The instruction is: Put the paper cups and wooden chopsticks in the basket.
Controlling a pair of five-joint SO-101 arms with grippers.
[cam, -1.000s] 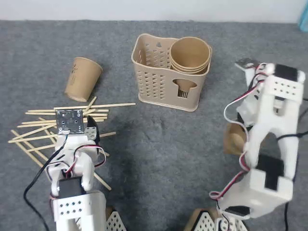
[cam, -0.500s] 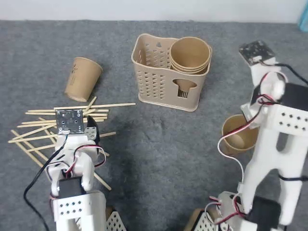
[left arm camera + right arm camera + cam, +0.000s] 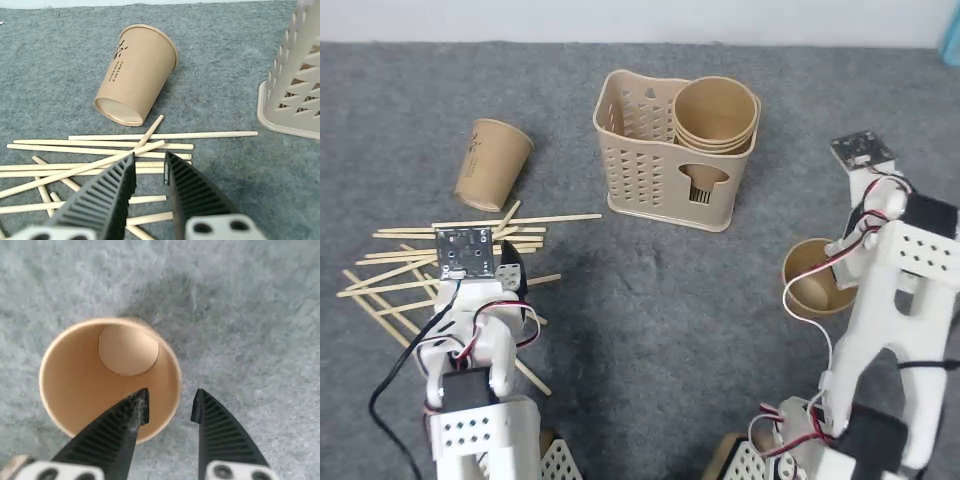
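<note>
A tan slotted basket [image 3: 620,150] stands at the back centre with a stack of paper cups [image 3: 715,110] inside. Another paper cup [image 3: 492,163] lies on its side at the left, just beyond the scattered wooden chopsticks [image 3: 450,250]. My left gripper [image 3: 149,162] hovers over the chopsticks [image 3: 150,136], jaws almost together with nothing between them; the lying cup [image 3: 135,75] is ahead of it. My right gripper [image 3: 170,400] is part open over the rim of a third paper cup [image 3: 100,385]. That cup [image 3: 817,277] is mouth up, right of the basket.
Grey carpet covers the table. The basket's corner [image 3: 295,90] is ahead of the left gripper and off to one side. Open carpet lies between the two arms, in front of the basket.
The right arm has moved slightly. The cup went from tipped sideways to mouth up and shifted slightly toward the basket. The left arm has not moved.
</note>
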